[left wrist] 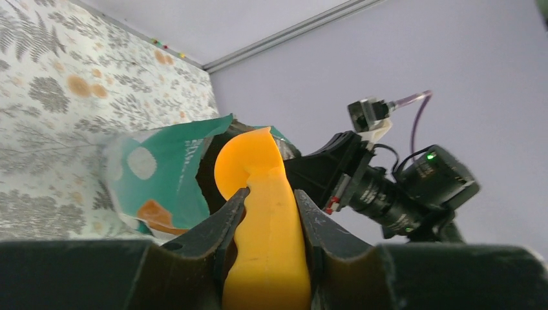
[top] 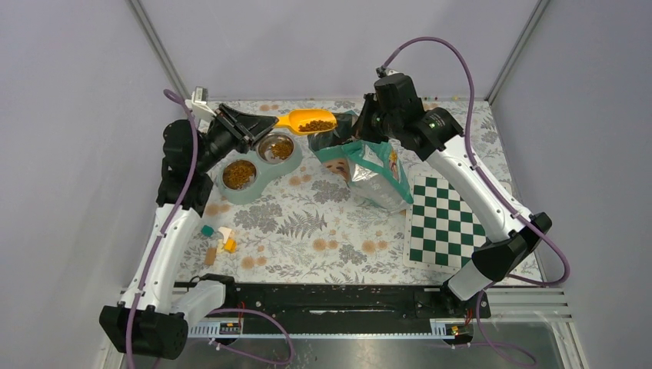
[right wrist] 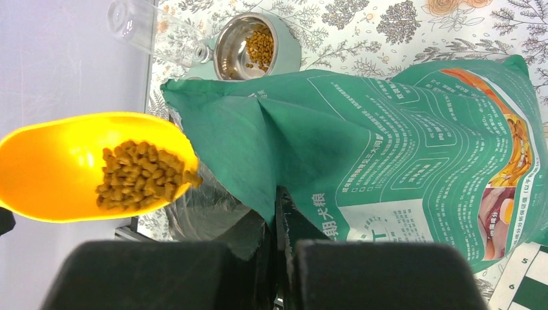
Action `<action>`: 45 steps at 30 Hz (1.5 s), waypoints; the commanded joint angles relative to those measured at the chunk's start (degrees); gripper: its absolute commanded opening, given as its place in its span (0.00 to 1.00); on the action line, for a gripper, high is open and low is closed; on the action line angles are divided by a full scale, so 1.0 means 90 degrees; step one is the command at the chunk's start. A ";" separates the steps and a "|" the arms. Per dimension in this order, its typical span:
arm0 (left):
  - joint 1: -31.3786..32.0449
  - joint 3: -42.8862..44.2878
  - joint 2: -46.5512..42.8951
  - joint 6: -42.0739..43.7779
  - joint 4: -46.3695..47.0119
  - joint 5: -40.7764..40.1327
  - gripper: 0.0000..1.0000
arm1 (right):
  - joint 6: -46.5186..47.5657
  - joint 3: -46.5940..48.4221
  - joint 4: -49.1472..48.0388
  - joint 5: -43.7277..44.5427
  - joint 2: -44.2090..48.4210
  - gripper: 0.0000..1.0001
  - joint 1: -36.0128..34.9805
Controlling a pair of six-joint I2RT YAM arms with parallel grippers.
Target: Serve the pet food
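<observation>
A yellow scoop (top: 311,121) carries a heap of brown pet food (right wrist: 142,177) and hovers just left of the bag's open mouth, beyond the bowls. My left gripper (left wrist: 271,194) is shut on the scoop's handle (left wrist: 268,245). The green pet food bag (top: 369,169) stands in mid-table, and my right gripper (right wrist: 276,194) is shut on its upper edge (right wrist: 258,148). A pale green double bowl (top: 254,165) sits under the left arm. Both steel cups hold kibble, one nearer (top: 239,174) and one farther (top: 276,146).
A green-and-white chessboard (top: 446,223) lies to the right of the bag. Small coloured wooden blocks (top: 219,242) lie near the left arm. The right arm's wrist camera (left wrist: 413,187) shows close behind the scoop. Grey walls close in the floral mat (top: 307,231).
</observation>
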State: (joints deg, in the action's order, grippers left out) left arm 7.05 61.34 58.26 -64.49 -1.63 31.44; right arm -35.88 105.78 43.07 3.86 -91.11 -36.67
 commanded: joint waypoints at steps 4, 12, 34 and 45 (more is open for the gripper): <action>-0.0677 -0.0177 0.0260 -0.1976 0.1663 0.1138 0.00 | -0.0195 0.0333 -0.0840 -0.0103 0.0702 0.00 0.0056; -0.1311 -0.0486 0.0288 -0.3081 0.2766 0.1271 0.00 | -0.0160 0.0162 -0.0841 -0.0080 0.0832 0.00 0.0220; -0.2287 -0.2068 0.1111 -0.0845 0.3038 -0.0521 0.00 | 0.0020 0.0032 -0.0867 -0.0332 0.0949 0.00 0.0801; -0.2237 -0.2628 0.1587 0.0101 0.3116 -0.1592 0.00 | 0.0036 -0.0103 -0.0995 -0.0527 0.0974 0.00 0.0979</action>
State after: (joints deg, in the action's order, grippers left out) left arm -13.23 36.64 72.53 -68.88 23.38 23.00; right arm -35.27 103.20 43.18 1.72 -86.24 -28.34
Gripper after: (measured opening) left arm 0.280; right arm 0.022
